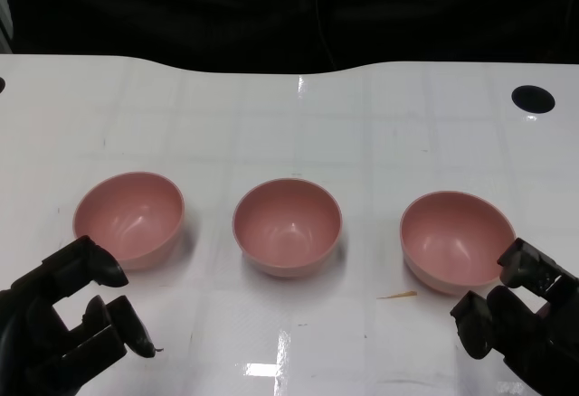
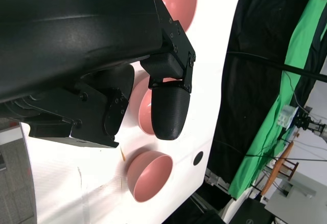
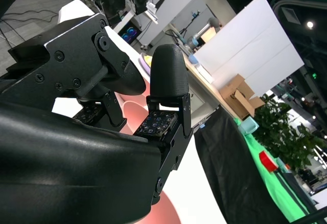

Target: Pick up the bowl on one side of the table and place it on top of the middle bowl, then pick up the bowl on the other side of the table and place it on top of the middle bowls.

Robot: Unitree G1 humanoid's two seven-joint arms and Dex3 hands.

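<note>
White and glossy, the bench point(image 1: 271, 116) fills most of the head view, with a dark backdrop behind its curved far edge and a round black hole point(image 1: 533, 99) near its far right corner.

Three pink bowls stand on it in a row, all upright and well apart from one another. The left bowl point(image 1: 129, 217) sits toward the robot's left, the middle bowl point(image 1: 288, 227) at the centre, and the right bowl point(image 1: 457, 240) toward the robot's right. None is stacked on another.

At the lower left of the head view the left robot hand point(image 1: 77, 319) hovers near the left bowl, its black fingers apart and holding nothing; its upper finger lies just beside the bowl's near rim, though whether they touch cannot be told. In the left wrist view the same fingers point(image 2: 168, 109) reach out over the row of bowls.

At the lower right the right robot hand point(image 1: 520, 319) is likewise empty, with one fingertip close against the right bowl's near edge.

A thin yellowish sliver point(image 1: 398, 296) lies on the bench between the middle bowl and the right bowl, nearer the right one.
</note>
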